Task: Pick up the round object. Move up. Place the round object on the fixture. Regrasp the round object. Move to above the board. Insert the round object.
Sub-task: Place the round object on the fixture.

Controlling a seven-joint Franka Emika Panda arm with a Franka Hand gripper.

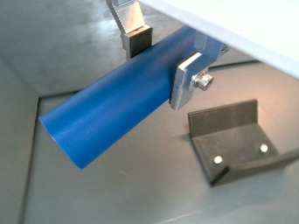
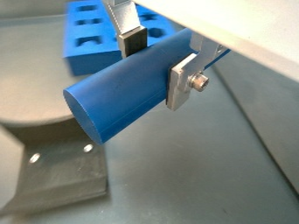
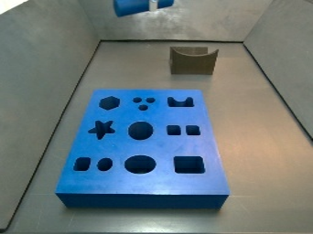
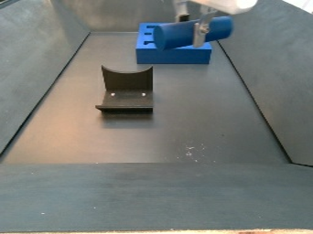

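Up close in both wrist views, the gripper (image 1: 160, 59) has its two silver plates pressed against opposite sides of the round object (image 1: 111, 109), a plain blue cylinder, gripping it near the middle while both ends jut out free, flat round face showing at the lower left of the frame. One finger (image 2: 184, 81) shows its screw head plainly, the second plate sits behind the peg near the top. The peg hangs clear of the grey floor.

Below it, at the lower right of a wrist view, sits the fixture (image 1: 230, 133), dark, with two pale spots on its base; nothing rests on it. It appears again at the lower left (image 2: 65, 179) of a wrist view.

Further back, the board (image 2: 91, 37) fills the upper left of a wrist view, blue with cut-out holes.

Pulling out to a side view, the fixture (image 4: 124, 89) stands mid-left on the floor, and the gripper (image 4: 204, 20) holds the peg (image 4: 193, 35) high at the top, in front of the board (image 4: 175, 53).

From the opposite side view, the board (image 3: 145, 187) fills the lower centre, the fixture (image 3: 192, 60) sits beyond it at upper right, and the peg (image 3: 132, 6) is just visible at the very top edge.
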